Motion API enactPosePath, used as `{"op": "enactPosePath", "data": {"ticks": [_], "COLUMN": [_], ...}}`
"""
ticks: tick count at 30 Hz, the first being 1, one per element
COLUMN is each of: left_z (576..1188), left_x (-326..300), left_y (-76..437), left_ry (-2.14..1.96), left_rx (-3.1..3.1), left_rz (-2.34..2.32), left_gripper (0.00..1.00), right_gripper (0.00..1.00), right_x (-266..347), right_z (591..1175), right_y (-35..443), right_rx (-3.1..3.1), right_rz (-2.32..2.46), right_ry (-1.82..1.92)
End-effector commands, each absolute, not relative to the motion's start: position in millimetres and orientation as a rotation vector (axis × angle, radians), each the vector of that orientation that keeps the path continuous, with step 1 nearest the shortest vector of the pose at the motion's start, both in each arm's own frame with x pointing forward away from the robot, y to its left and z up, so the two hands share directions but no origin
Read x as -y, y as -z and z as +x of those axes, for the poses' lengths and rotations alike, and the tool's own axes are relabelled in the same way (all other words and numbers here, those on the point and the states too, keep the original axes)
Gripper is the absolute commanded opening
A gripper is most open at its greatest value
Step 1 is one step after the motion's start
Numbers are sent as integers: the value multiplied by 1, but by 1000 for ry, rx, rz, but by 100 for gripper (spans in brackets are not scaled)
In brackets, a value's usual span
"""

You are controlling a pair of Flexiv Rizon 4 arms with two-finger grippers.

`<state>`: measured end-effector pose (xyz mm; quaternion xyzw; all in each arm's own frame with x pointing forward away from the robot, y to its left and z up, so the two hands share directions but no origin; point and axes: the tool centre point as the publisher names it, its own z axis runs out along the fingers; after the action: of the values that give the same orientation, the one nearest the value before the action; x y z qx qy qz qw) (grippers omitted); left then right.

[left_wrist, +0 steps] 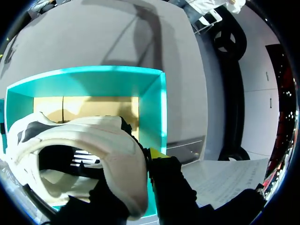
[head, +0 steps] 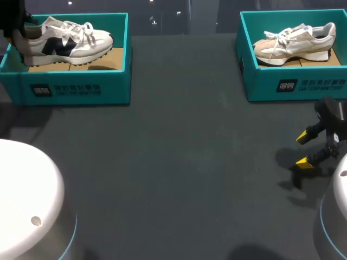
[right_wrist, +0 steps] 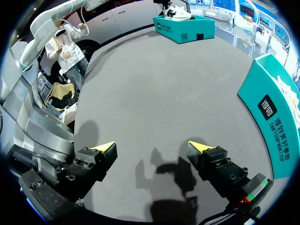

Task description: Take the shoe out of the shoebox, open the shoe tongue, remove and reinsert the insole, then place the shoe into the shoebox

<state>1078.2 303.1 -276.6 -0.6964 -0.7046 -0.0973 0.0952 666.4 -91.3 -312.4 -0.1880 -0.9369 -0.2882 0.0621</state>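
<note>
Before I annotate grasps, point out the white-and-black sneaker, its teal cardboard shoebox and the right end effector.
White-and-black sneaker (head: pixel 87 42): head view, side panel.
Teal cardboard shoebox (head: pixel 76 86): head view, front wall.
Right end effector (right_wrist: pixel 151 146): right wrist view, between fingertips.

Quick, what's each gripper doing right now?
Left gripper: closed on the heel of the white-and-black lace-up sneaker.
Right gripper: open, holding nothing.

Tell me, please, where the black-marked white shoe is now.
In the head view, the white shoe is held over the far-left teal shoebox, left gripper clamping its heel.
</note>
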Motion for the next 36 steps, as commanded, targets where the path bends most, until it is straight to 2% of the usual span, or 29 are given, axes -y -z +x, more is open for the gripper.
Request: {"op": "enactPosePath", "data": {"ticks": [1,14,36], "left_z": [1076,1057,1058], "left_x": [-299,-289,-285], "left_y": [291,319,359], "left_ry": [312,401,358], "left_rx": [2074,1962,1968], "left_rz": [-2069,-2143,-2107], "left_gripper": [0,0,0], "right_gripper": [100,100,100], "right_x": [91,91,91], "right_z": [665,665,665], "right_y": [312,312,312], "right_rx": [2836,2836,2836], "right_rz": [-570,-570,-570], "right_ry": [868,868,868]}}
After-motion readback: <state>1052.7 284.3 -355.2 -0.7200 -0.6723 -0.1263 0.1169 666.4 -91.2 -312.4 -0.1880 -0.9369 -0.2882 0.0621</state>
